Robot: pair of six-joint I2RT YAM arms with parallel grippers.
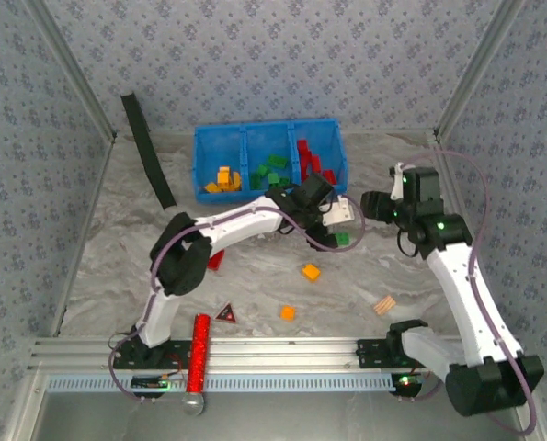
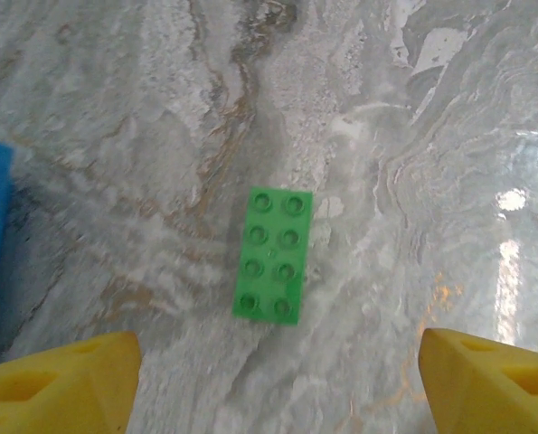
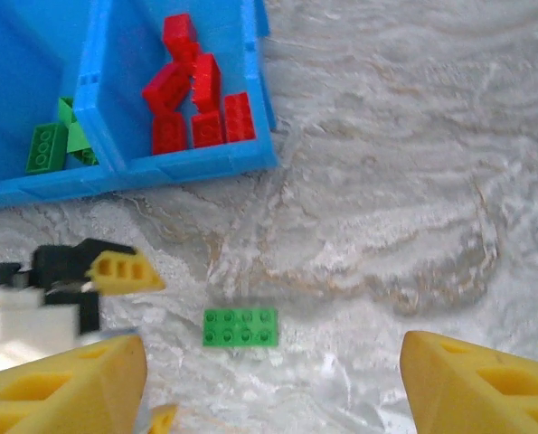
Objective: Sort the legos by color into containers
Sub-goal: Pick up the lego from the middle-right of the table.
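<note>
— Whereabouts of the loose green brick (image 2: 273, 253)?
— Flat on the tabletop (image 1: 420, 266), studs up, a little right of the middle, just in front of the blue tray (image 3: 196, 167) at its near right corner. Touching nothing.
— Directly over it?
— Left claw (image 2: 278, 380), spread wide and empty, held above the brick and clear of it.
— And the right claw (image 3: 273, 389)?
— Likewise spread wide, nothing between the jaws, near the brick on its right side.
— Inside the tray?
— Sorted by colour: yellow-orange bricks (image 1: 222, 179) in the left compartment, green bricks (image 1: 271, 170) in the middle, red bricks (image 3: 205, 86) in the right.
— Elsewhere on the tabletop?
— An orange brick (image 1: 311, 272) just nearer than the green one, a second closer to the near edge. A red brick (image 1: 216, 261) partly under the left arm. A wooden block (image 1: 384, 304) toward the right edge. A dark triangle (image 1: 226, 313) and a red tube (image 1: 200, 354) by the near edge, left of the middle.
</note>
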